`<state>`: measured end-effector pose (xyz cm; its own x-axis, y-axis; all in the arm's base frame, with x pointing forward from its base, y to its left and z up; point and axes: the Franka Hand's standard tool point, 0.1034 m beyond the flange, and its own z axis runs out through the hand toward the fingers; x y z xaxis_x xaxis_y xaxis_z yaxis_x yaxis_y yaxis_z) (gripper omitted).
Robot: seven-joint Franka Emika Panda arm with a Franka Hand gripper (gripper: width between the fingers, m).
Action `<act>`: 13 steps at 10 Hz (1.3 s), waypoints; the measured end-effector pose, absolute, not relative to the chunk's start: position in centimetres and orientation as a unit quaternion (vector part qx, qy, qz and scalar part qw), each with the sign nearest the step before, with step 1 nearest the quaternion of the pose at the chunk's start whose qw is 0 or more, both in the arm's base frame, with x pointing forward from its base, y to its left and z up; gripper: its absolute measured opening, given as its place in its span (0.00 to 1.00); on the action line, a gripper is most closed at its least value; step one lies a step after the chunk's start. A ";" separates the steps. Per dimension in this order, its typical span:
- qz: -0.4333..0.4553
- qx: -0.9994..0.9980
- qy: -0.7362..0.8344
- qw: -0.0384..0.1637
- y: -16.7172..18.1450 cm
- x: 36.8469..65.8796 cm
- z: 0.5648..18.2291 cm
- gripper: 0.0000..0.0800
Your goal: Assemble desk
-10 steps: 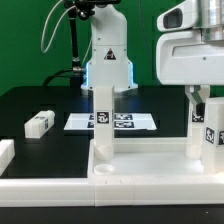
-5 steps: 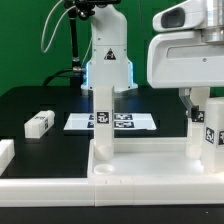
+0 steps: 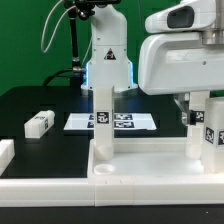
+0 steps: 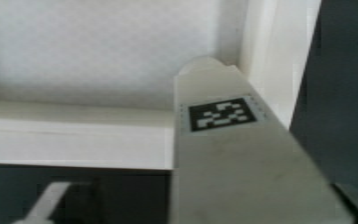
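light: bright, even | shadows: soft | glare: white parts washed out | wrist view: blurred

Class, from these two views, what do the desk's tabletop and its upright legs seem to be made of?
Tabletop: apparently white plastic, matte to slightly satin, with a smooth moulded rim and a round socket. Legs: the same-looking white plastic, each with a flat black-and-white tag, seemingly a printed sticker.

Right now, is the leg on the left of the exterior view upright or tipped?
Tipped. The leg lies on the black table left of the tabletop, its tag facing the camera.
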<state>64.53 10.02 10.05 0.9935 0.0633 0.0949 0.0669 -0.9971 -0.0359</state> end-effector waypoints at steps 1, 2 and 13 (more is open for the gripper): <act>-0.046 -0.999 -0.010 0.021 10.0 64.5 10.0 0.52; -0.045 -0.998 0.040 0.024 10.0 64.5 10.0 0.36; 0.006 -0.716 0.695 0.065 10.7 64.2 9.9 0.36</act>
<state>64.16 10.74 9.92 0.0351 -0.9945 -0.0989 -0.9961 -0.0268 -0.0840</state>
